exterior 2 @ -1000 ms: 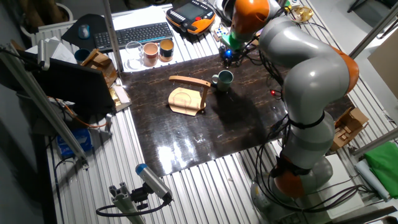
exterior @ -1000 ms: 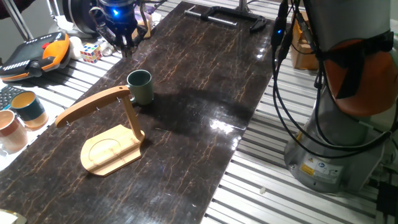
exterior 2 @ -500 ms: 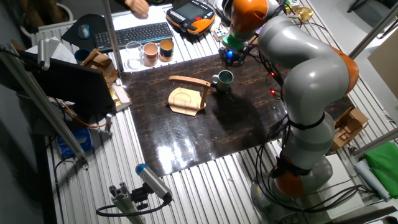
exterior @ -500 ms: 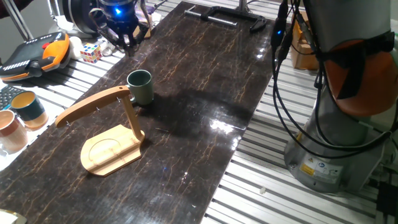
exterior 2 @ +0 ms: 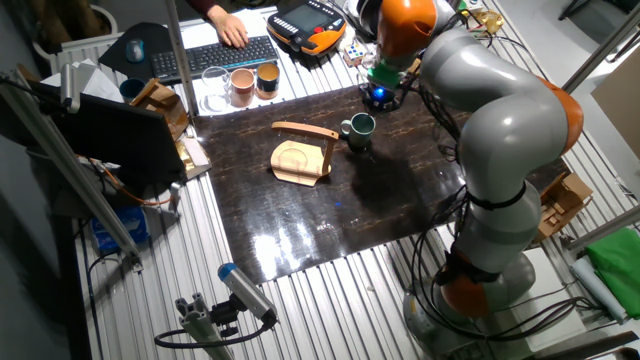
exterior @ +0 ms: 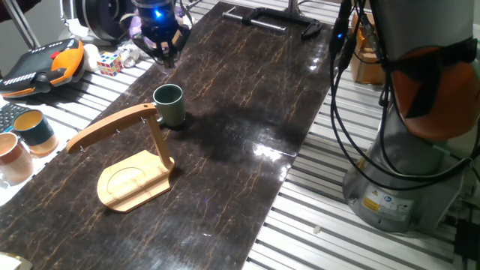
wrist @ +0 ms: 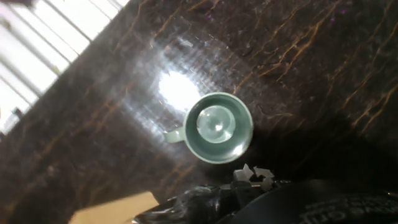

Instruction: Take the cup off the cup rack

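Note:
The grey-green cup [exterior: 169, 105] stands upright on the dark table, close beside the post of the wooden cup rack [exterior: 133, 182] and just past the high end of its curved arm. It hangs on no peg. It also shows in the other fixed view [exterior 2: 360, 128], and the hand view looks straight down into it [wrist: 219, 127], its handle pointing left. My gripper [exterior: 166, 60] hovers above the table behind the cup, apart from it, and is shut and empty. It also shows in the other fixed view [exterior 2: 378, 97]. A corner of the rack [wrist: 112, 210] shows at the hand view's bottom edge.
A teal cup with yellow inside [exterior: 33, 129] and a pinkish-tan cup [exterior: 10, 156] stand off the table's left edge. An orange teach pendant [exterior: 45, 64] and a puzzle cube [exterior: 109, 63] lie behind them. A black metal frame [exterior: 274, 18] lies at the far end.
My gripper has moved a little to the right over the table, closer above the cup. The cup and the rack have not moved.

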Motion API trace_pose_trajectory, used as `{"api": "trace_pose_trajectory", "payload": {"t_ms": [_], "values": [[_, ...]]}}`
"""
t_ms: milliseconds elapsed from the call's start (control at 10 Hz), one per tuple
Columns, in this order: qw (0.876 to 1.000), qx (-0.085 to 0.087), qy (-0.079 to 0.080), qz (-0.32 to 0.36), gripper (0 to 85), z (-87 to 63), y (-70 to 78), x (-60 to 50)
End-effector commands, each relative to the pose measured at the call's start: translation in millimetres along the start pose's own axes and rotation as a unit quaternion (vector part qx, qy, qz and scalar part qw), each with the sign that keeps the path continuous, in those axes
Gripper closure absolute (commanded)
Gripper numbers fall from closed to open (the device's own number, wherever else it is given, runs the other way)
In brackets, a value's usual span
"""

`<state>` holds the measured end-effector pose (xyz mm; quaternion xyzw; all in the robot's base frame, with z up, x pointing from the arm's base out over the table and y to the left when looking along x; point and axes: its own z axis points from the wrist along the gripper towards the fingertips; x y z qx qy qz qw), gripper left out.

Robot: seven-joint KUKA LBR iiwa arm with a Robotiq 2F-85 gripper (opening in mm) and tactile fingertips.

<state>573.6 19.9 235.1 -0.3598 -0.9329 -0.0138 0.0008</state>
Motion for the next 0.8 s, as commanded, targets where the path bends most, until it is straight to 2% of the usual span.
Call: {"api": "trace_pose_trajectory", "payload": {"t_ms": [0,400,700], "values": [[0.994,-0.002,0.009,-0.106,84.3,1.7,-3.1,-0.9],[0.991,-0.006,0.020,-0.129,84.3,0.6,-7.2,0.0],[0.990,-0.006,0.018,-0.142,84.3,-0.2,-7.6,1.3]]}}
